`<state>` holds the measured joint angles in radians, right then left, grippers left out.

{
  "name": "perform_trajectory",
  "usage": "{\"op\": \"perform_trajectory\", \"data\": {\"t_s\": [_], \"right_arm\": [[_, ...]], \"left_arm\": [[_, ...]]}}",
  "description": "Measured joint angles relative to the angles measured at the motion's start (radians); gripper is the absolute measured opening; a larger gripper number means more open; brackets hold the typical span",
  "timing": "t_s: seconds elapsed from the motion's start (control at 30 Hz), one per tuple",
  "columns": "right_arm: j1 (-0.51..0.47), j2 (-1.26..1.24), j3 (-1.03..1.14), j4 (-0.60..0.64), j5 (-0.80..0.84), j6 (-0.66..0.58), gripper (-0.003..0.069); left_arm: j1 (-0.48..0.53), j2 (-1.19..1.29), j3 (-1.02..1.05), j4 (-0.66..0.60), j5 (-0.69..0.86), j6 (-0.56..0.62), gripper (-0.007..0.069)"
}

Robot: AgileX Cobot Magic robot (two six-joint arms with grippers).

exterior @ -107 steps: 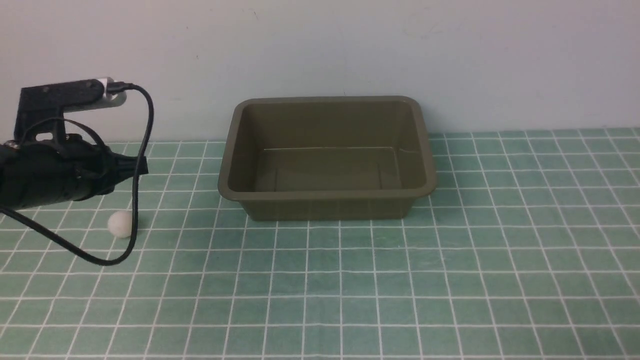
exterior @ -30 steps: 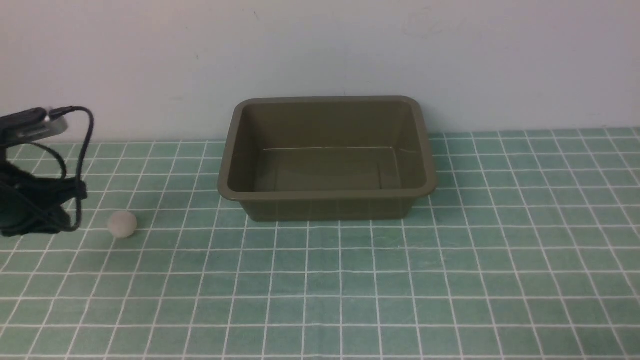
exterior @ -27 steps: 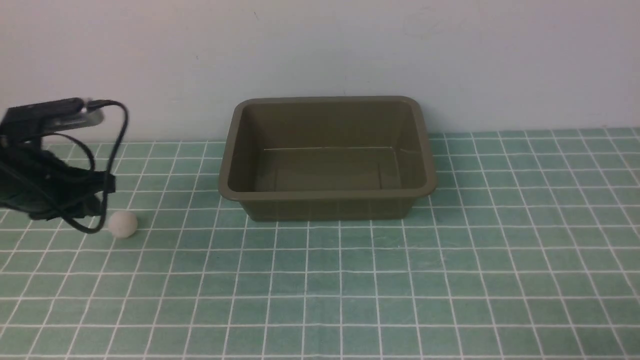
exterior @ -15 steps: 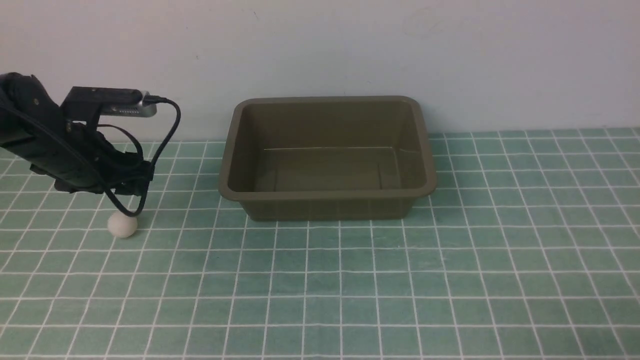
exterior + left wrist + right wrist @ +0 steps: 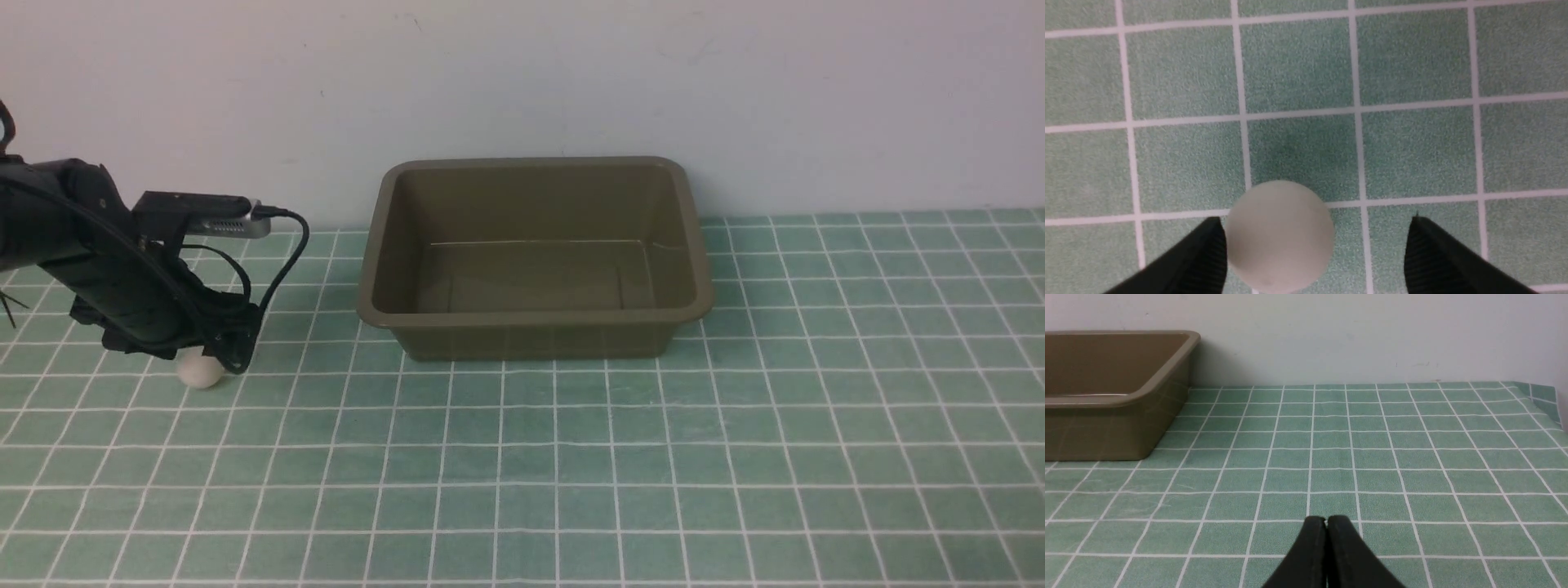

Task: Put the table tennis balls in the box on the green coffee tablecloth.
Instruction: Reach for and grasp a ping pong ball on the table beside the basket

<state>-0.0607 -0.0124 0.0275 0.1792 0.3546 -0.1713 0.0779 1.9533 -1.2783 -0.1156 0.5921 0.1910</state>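
Observation:
The white table tennis ball (image 5: 198, 371) lies on the green coffee tablecloth (image 5: 571, 457) at the left, well left of the box (image 5: 535, 255). My left gripper (image 5: 214, 353) hangs just over the ball, partly hiding its top. In the left wrist view the ball (image 5: 1280, 237) sits between the open fingers, close against one finger (image 5: 1204, 257) and apart from the other (image 5: 1433, 253). The olive-brown box is empty and stands against the back wall. My right gripper (image 5: 1326, 522) is shut and empty, well above the cloth to the right of the box (image 5: 1114, 396).
A pale wall runs behind the cloth (image 5: 522, 82). The left arm's black cable (image 5: 286, 261) loops beside the wrist. The cloth's far right corner (image 5: 1541, 400) turns up against the wall.
My left arm has swung in from the left edge and come down over the ball. The ball and the box have not moved.

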Motion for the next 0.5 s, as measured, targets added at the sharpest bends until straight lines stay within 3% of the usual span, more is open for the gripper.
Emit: {"op": "perform_trajectory", "data": {"t_s": [0.3,0.5], "right_arm": [[0.000,0.000,0.000,0.000,0.000,0.000,-0.0016],[0.000,0.000,0.000,0.000,0.000,0.000,-0.0016]], "left_arm": [[0.000,0.035,-0.001,0.039,-0.006,-0.022,0.0503],[0.000,0.054,-0.001,0.070,-0.018,-0.029,0.0372]]}}
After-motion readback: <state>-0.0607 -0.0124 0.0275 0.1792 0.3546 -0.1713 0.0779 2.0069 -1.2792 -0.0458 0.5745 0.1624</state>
